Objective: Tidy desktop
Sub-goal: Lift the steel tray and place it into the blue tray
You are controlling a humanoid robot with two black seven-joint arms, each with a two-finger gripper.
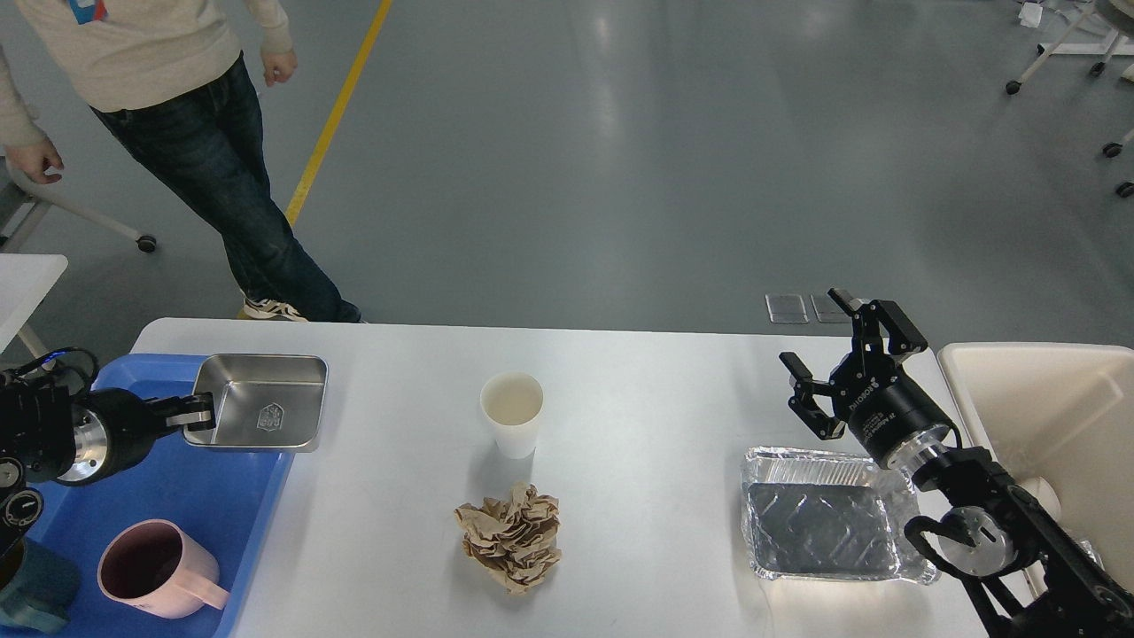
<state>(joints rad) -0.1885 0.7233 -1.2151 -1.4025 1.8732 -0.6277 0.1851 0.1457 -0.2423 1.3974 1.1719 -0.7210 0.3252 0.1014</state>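
Note:
The desktop (638,416) is a large white-grey tabletop. My left gripper (197,414) is shut on the left rim of a steel tray (261,412) and holds it over the far right corner of the blue plastic tray (177,505). A white paper cup (512,412) stands upright mid-table. A crumpled brown paper ball (511,534) lies in front of it. An empty foil tray (824,514) lies at the right. My right gripper (828,359) is open and empty, just above and behind the foil tray.
A pink mug (155,567) and a dark teal object (31,585) stand in the blue tray. A beige plastic bin (1045,416) stands at the right edge. A person (195,133) walks behind the table's far left corner.

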